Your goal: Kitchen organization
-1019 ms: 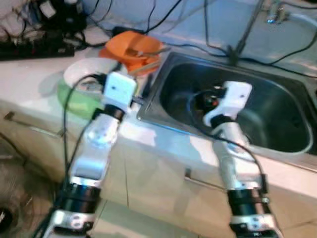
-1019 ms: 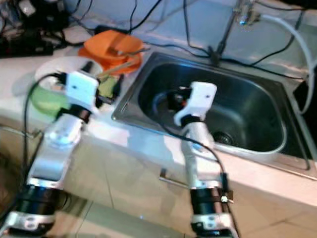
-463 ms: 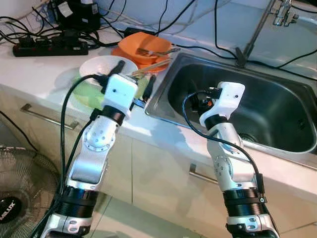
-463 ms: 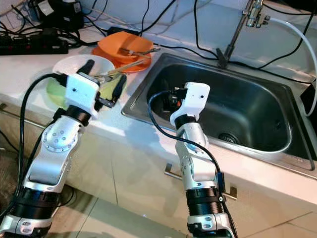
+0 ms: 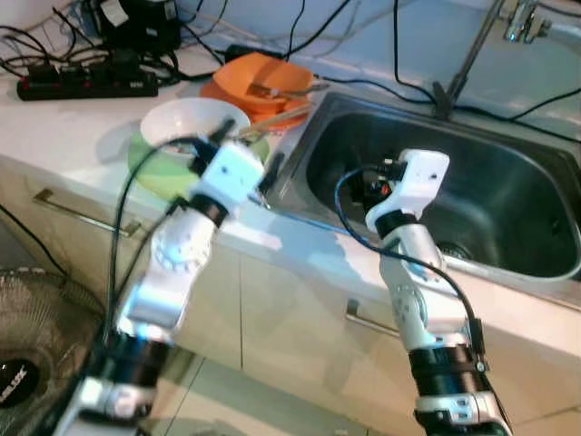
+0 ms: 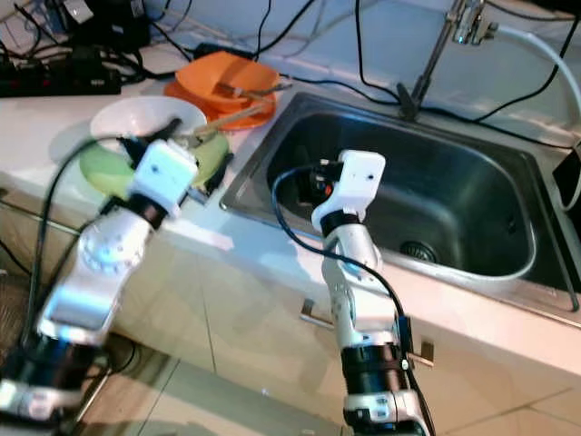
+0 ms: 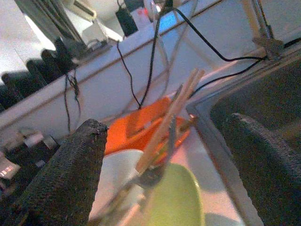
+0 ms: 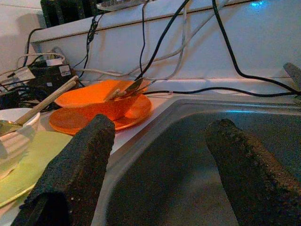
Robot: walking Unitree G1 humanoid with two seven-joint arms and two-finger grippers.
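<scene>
Green plate (image 6: 104, 171) with white bowl (image 6: 136, 118) on table (image 5: 64, 113), near sink (image 6: 490, 272) left rim. My left hand (image 7: 164, 155) above plate edge, fingers apart, empty. My right hand (image 8: 155, 155) over sink basin, fingers apart.

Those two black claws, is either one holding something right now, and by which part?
Nothing is held. The left gripper is open above the green plate and white bowl; the right gripper is open over the sink.
</scene>
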